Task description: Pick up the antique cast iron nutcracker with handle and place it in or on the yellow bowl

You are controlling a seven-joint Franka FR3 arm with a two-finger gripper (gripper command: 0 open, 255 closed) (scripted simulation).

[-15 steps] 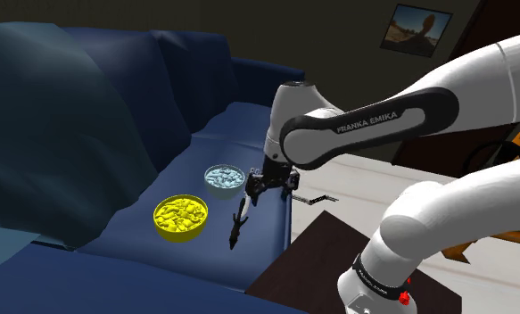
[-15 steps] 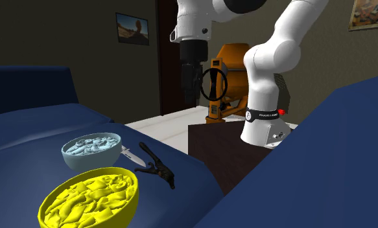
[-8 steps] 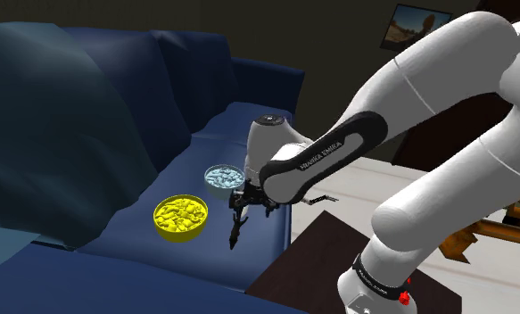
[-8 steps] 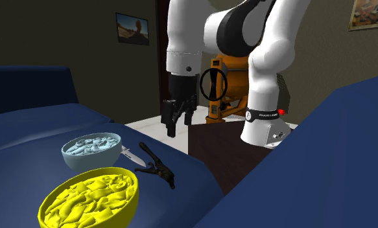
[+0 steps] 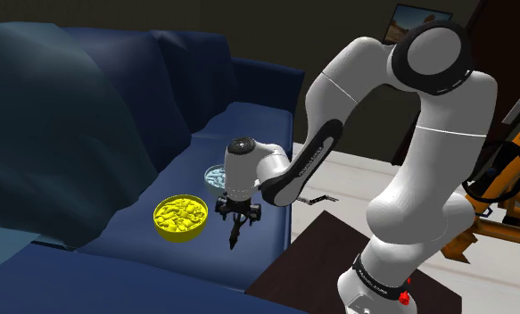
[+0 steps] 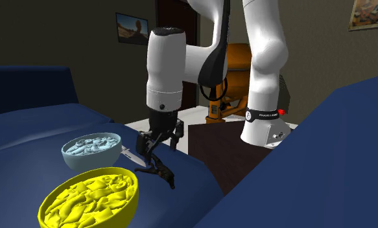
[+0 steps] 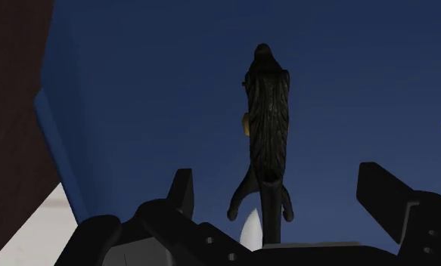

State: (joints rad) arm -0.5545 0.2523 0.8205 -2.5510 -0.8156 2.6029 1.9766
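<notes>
Fingers [image 7: 182, 190] of the gripper [image 7: 277, 181] are spread apart either side of the black nutcracker [image 7: 268, 125], laid on the blue sofa [image 7: 135, 91].

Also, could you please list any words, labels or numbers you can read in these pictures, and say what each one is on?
No text can be quoted as legible.
Pale lettering on the arm's dark forearm: too small and slanted to read.
Pale lettering on the dark base band: too small to read.
</notes>
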